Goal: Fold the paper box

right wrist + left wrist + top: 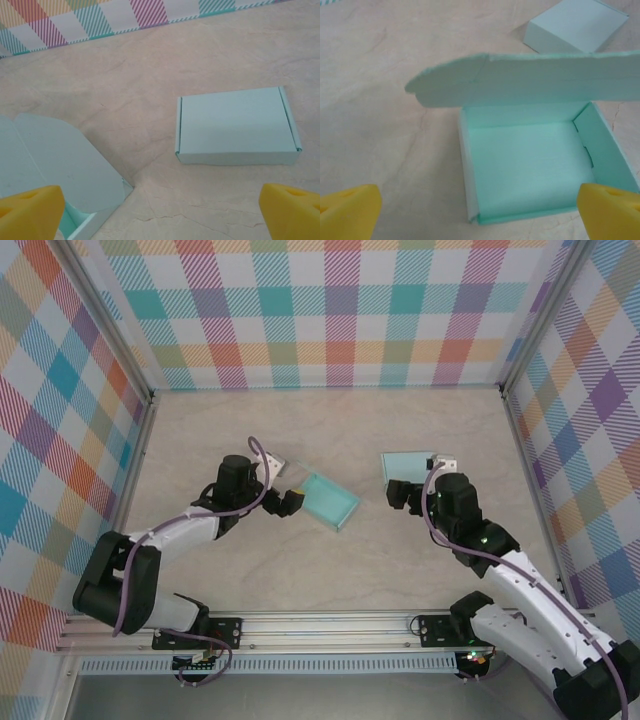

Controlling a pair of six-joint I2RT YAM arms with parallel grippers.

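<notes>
While both arms reach out over the pale table (330,420), the teal paper box (330,502) lies open near the middle of it, turned at an angle, with the left gripper (290,502) right at its left-hand edge. From the left wrist camera you look straight into the box (530,170): the floor and side walls are standing, and the lid (530,80) is raised on the far side, leaning back over the opening rather than shut. The left gripper (479,215) has its jaws spread wide, one yellow fingertip (347,210) off to the side over bare table and the other by the box's near right corner, clamped on nothing; whether that one touches the card I can't tell. To the right and a little farther back sits a second box (408,465), paler, fully closed and flat on the table, apart from the open one. The right gripper (405,492) is just on its near side, and the right wrist camera shows that closed box (237,125) ahead, with the right gripper (160,215) also wide apart and holding nothing, and the open box's lid (65,165) at the lower left.
</notes>
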